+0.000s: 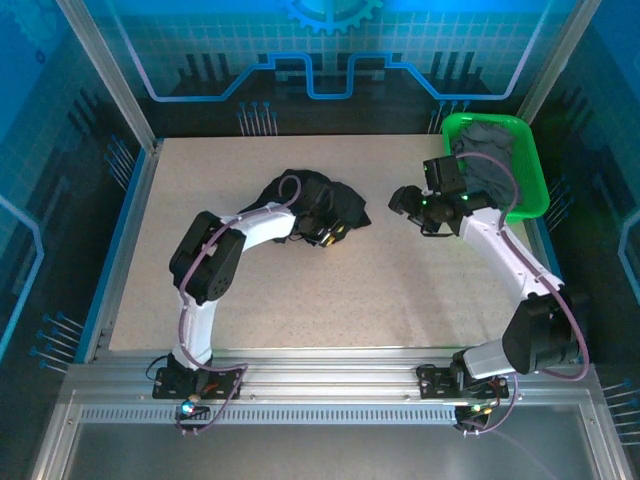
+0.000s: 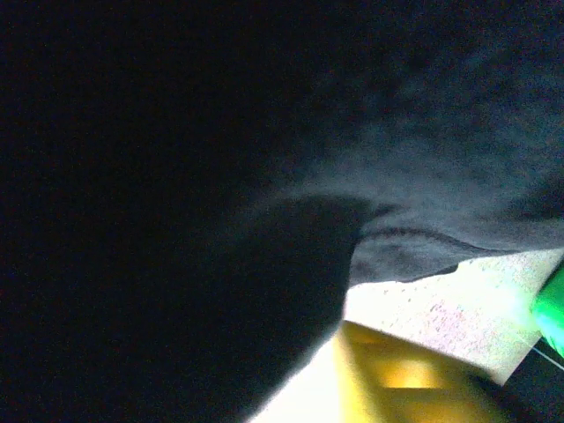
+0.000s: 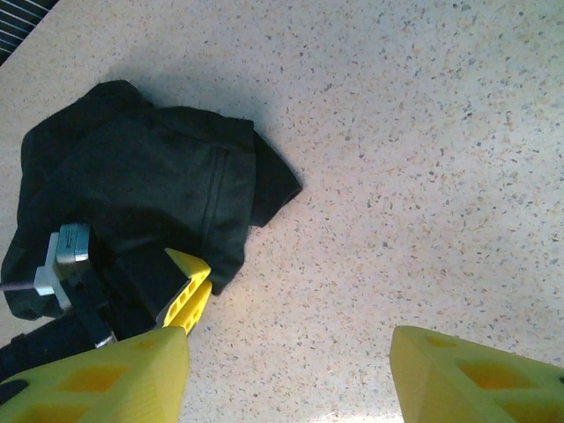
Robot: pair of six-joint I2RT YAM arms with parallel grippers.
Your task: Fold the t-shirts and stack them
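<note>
The black t-shirt (image 1: 330, 195) lies crumpled in the middle of the table. My left gripper (image 1: 328, 234) sits at its near edge with its yellow fingers (image 3: 183, 291) still a little apart, closing on the cloth. In the left wrist view the black t-shirt (image 2: 176, 176) hangs right against the lens, and one yellow finger (image 2: 405, 370) shows below it. My right gripper (image 1: 398, 205) hovers to the right of the shirt. It is open (image 3: 286, 379) over bare table, with the black t-shirt (image 3: 150, 185) to its upper left. Dark grey t-shirts (image 1: 490, 150) lie bunched in the basket.
The bright green basket (image 1: 535, 170) stands at the table's back right corner, just behind the right arm; its edge (image 2: 551, 308) shows in the left wrist view. Speckled tabletop (image 1: 420, 290) stretches in front of and beside the shirt. Metal frame posts line the table's sides.
</note>
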